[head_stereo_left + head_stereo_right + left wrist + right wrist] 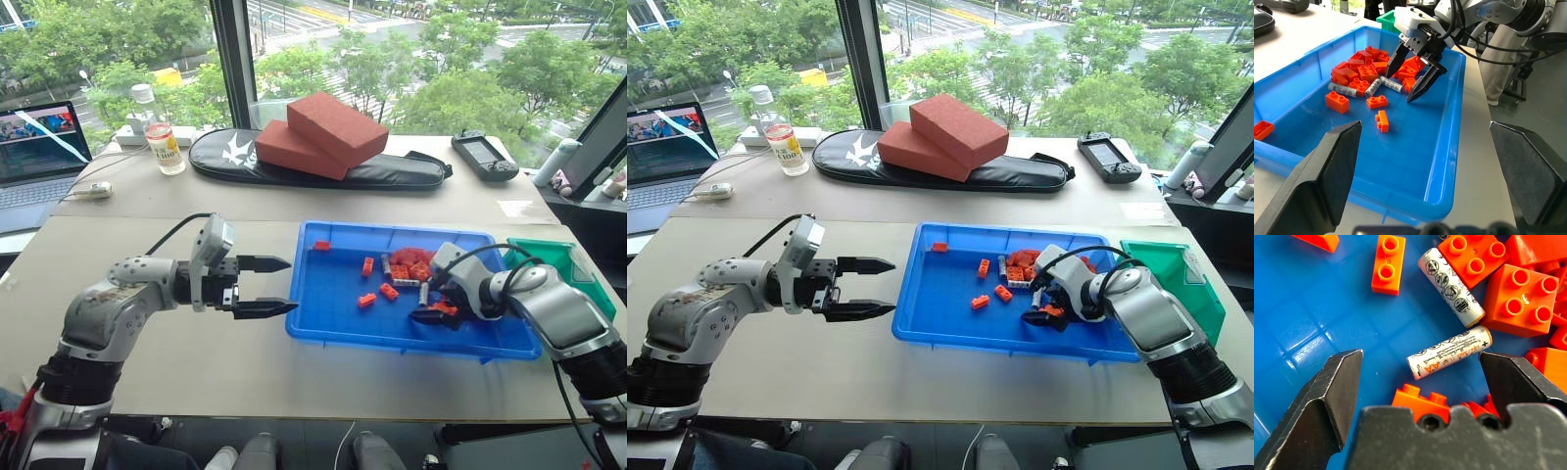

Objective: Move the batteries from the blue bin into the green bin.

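Note:
The blue bin (392, 345) lies on the table and holds orange bricks (411, 262) mixed with grey-silver batteries (1373, 88). My right gripper (431, 307) hangs open inside the bin's right half, tilted down over the pile. In the right wrist view one battery (1449, 352) lies between its spread fingers (1337, 387), apart from both, and a second battery (1450, 286) lies just beyond it. The green bin (558, 257) stands against the blue bin's right end. My left gripper (291, 285) is open and empty, level, just outside the blue bin's left rim.
Two red foam blocks (318, 135) rest on a black bag (392, 174) at the back of the table. A bottle (162, 137) and a laptop (39, 147) sit at the back left, and a handheld console (484, 155) at the back right.

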Robot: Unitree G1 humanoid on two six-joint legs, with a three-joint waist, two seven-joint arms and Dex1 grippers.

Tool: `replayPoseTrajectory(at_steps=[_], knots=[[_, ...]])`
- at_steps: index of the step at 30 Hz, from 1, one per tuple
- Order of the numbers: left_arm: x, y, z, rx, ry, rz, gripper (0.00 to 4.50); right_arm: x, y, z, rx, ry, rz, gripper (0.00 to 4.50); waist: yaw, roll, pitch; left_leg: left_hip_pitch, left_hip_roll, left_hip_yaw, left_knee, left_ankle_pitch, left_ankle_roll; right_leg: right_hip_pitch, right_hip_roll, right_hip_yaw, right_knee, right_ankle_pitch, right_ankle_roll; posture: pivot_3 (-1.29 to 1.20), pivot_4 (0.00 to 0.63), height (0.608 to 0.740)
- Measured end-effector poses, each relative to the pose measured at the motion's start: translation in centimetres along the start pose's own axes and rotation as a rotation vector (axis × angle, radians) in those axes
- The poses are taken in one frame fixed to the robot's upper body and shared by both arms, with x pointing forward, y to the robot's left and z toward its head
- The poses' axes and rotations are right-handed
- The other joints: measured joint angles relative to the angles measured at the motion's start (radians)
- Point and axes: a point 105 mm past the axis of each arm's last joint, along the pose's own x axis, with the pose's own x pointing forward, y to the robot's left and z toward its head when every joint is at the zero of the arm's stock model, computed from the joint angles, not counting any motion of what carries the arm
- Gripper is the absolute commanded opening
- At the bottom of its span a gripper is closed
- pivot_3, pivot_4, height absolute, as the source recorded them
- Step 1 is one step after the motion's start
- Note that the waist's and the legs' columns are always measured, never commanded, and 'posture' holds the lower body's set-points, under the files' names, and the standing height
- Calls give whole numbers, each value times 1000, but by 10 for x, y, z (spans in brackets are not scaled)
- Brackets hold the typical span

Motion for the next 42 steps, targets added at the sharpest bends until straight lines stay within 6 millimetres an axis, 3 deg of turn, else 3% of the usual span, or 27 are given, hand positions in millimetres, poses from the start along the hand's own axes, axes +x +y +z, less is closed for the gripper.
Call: replayPoseTrajectory(at_steps=[2, 6, 15, 29, 32, 37, 40, 42], knots=[[0, 0, 0, -1, 0, 0, 4500, 2, 1, 1, 4, -6, 4, 4410, -1, 0, 0, 0, 0, 0, 0, 0, 0, 0, 0, 0, 0, 0, 0, 0, 150, 740], [0, 0, 0, -1, 0, 1, 4500, 4, 3, 3, 9, -16, 11, 3433, -2, 0, 0, 1, 0, 0, 0, 0, 0, 0, 0, 0, 0, 0, 0, 0, 150, 740], [0, 0, -1, -2, 1, 2, 4500, 7, 3, 3, 15, -14, -2, 310, -1, 0, 0, 1, 0, 0, 0, 0, 0, 1, 0, 0, 0, 0, 0, 0, 150, 740], [0, 0, 0, 3, 1, 2, 4500, -5, 7, 1, 52, -24, -25, 245, 1, 0, 0, 0, 0, 0, 0, 0, 0, 0, 0, 0, 0, 0, 0, 0, 150, 740], [0, 0, 0, 4, 1, 2, 4500, -32, -3, 17, 76, -101, -73, 245, 3, 0, 0, -1, 0, 0, 0, 0, 0, -1, 0, 0, 0, 0, 0, 0, 150, 740], [0, 0, 0, 4, 1, 1, 4500, -97, -49, 41, 146, -251, -329, 245, 4, 0, 0, -1, 0, 0, 0, 0, 0, -1, 0, 0, 0, 0, 0, 0, 150, 740], [0, 0, -1, 5, 2, 2, 4500, -121, -76, 26, 234, -242, -493, 245, 5, 0, 0, -1, 0, 0, 0, 0, 0, 0, -1, 0, 0, 0, 0, 0, 150, 740], [0, 0, -1, 4, 1, 1, 4500, -135, -93, -5, 305, -156, -619, 245, 10, 0, 0, -1, -1, 0, 0, 0, 0, 0, -1, 0, -1, 0, 0, 0, 150, 740]])
